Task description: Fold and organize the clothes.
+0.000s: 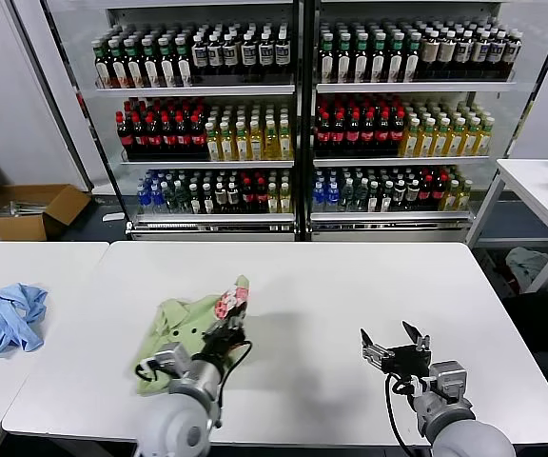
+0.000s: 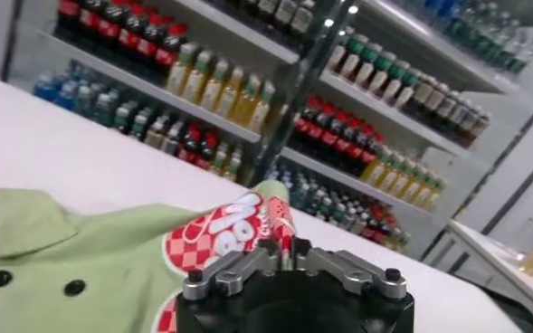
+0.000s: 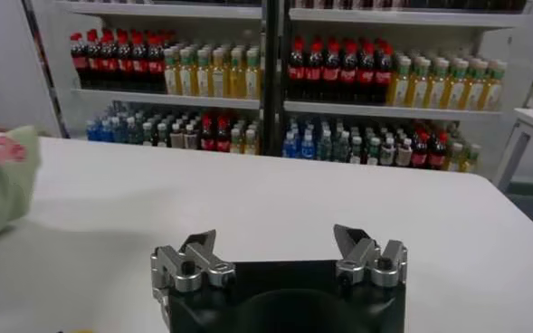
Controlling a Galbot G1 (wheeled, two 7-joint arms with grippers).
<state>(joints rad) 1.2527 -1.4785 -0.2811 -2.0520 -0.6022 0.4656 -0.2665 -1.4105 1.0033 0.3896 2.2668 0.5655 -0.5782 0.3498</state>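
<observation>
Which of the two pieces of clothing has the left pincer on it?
The light green polo shirt with the red-and-white checkered print, on the middle table, under the left pincer. The light blue garment lies apart on the left table.

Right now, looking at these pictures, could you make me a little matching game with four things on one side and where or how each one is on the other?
Things:
1. light green polo shirt with a red-and-white checkered print
2. crumpled light blue garment
3. right gripper
4. left gripper

Places or states:
A. over bare white tabletop, fingers wide apart, holding nothing
B. on the separate table at the left
C. bunched on the main white table
D. at the shirt's printed edge, fingers close together

Pairs: 1-C, 2-B, 3-A, 4-D
</observation>
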